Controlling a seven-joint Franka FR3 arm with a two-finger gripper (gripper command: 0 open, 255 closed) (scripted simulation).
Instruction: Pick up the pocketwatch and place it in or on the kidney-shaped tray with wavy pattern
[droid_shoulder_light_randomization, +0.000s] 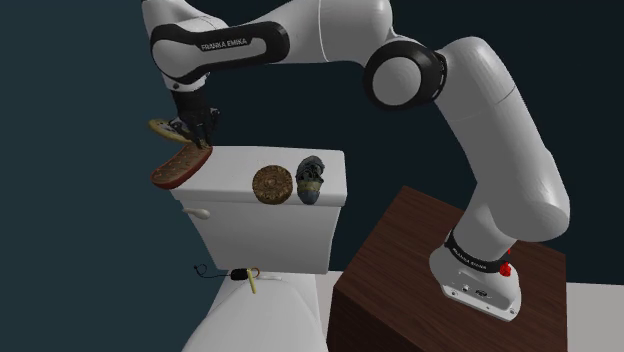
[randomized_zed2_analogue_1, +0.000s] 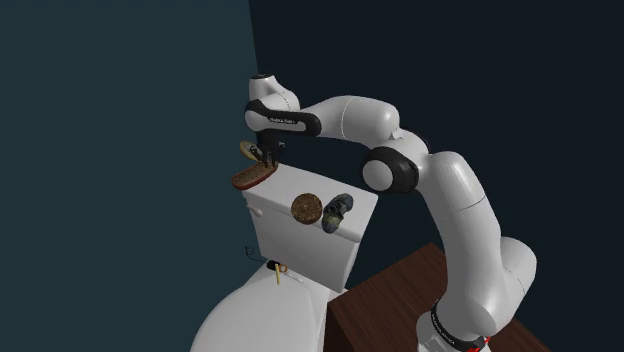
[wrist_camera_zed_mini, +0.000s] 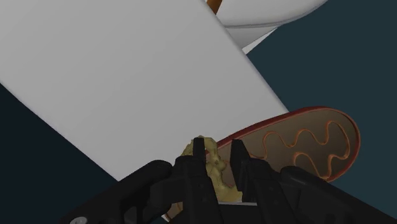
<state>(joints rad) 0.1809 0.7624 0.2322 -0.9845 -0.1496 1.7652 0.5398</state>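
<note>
My black gripper (droid_shoulder_light_randomization: 199, 137) hangs over the shoulder view's left end of the white toilet tank lid (droid_shoulder_light_randomization: 235, 165). It is shut on the pocketwatch (droid_shoulder_light_randomization: 160, 127), an olive-yellow disc that sticks out sideways from the fingers. In the wrist view the watch (wrist_camera_zed_mini: 217, 168) sits clasped between the two fingertips (wrist_camera_zed_mini: 199, 147). The kidney-shaped tray (droid_shoulder_light_randomization: 175, 168), red-brown with an orange wavy line, lies tilted on the lid's end, partly overhanging it. The tray (wrist_camera_zed_mini: 299, 143) is just below and beyond the gripper (wrist_camera_zed_mini: 218, 153). From the second exterior view, the watch (randomized_zed2_analogue_1: 248, 150) hovers a little above the tray (randomized_zed2_analogue_1: 251, 176).
A round brown patterned disc (droid_shoulder_light_randomization: 272, 185) and a dark blue-grey lumpy object (droid_shoulder_light_randomization: 311, 180) lean at the tank's front edge. The flush handle (droid_shoulder_light_randomization: 198, 212) sits below the tray. A small black item with a yellow stick (droid_shoulder_light_randomization: 243, 274) lies on the toilet lid. The brown stand (droid_shoulder_light_randomization: 400, 270) is lower right.
</note>
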